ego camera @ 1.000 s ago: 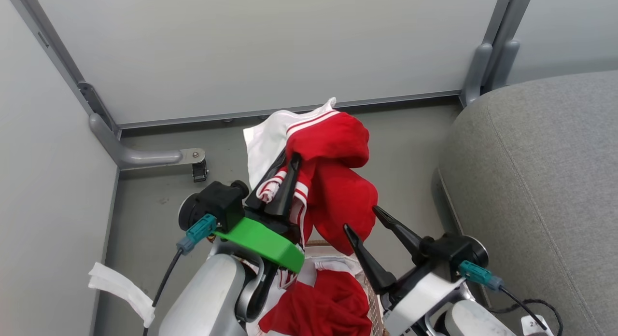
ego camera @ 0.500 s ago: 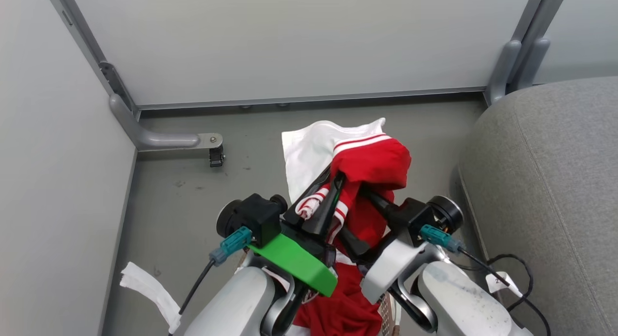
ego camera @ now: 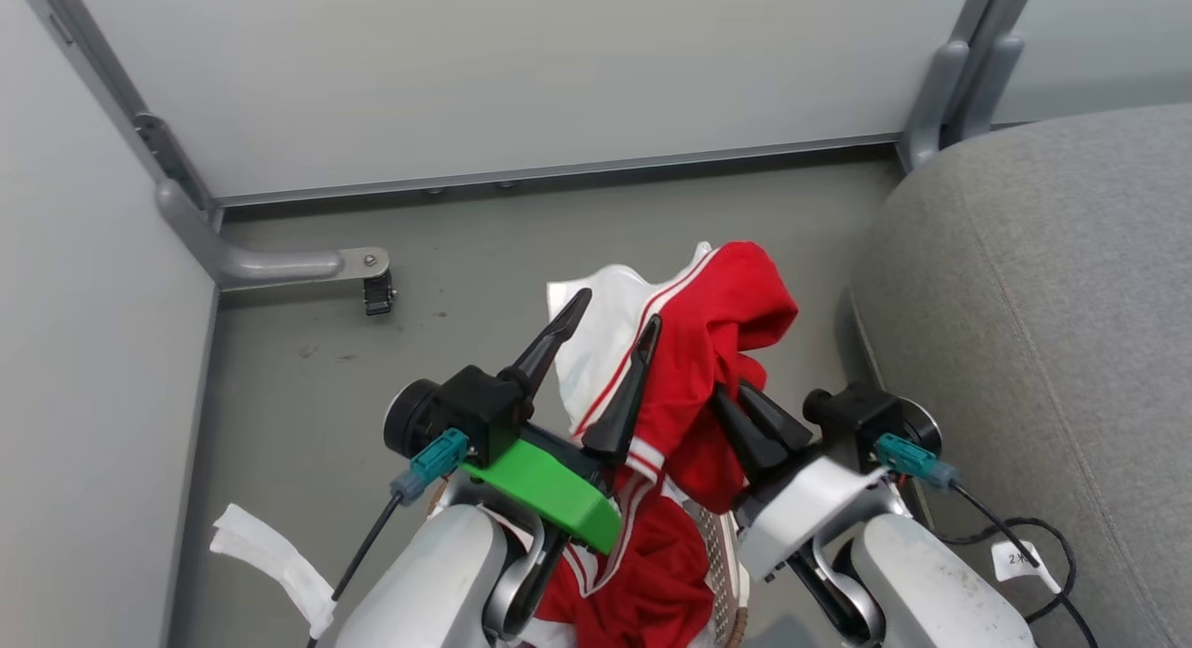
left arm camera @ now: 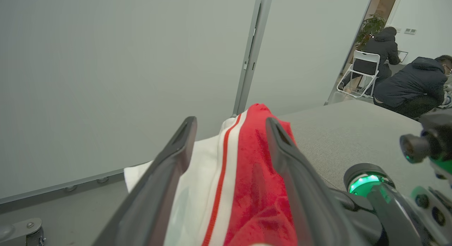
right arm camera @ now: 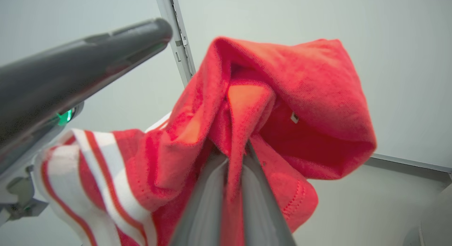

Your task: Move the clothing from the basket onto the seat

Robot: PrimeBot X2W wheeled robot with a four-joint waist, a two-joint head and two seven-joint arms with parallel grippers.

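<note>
- Head view: soft red sports clothing [ego camera: 726,294] with white striped trim and a white panel is held up above the oval white perforated plastic basket [ego camera: 719,547], whose brown woven-look rim is glimpsed between the two forearms. More red fabric lies in the basket.
- The right claw [ego camera: 733,392] is pressed together, pinching a fold of the red cloth. The left claw [ego camera: 613,313] is spread, with the cloth only draped between its fingers.
- The large grey fabric-upholstered seat [ego camera: 1043,303] lies to the robot's right of the raised bundle, just beside the right arm. That arm is the nearer one and already has the hold, so a swing to the right is judged to be called for.
- The bundle's long axis runs from the claws down towards the basket. The trailing end will probably have to be raised clear of the rim.
- Right wrist view: the pinch is shown plainly at the right claw [right arm camera: 236,157], with red cloth squeezed between the closed fingers. From the head, folds partly cover this.
- Left wrist view: the wide gap of the left claw [left arm camera: 230,124] is confirmed. The seat's flat top [left arm camera: 353,129] is seen beyond the cloth, and two persons [left arm camera: 406,83] are seen low down past the partition's edge.
</note>
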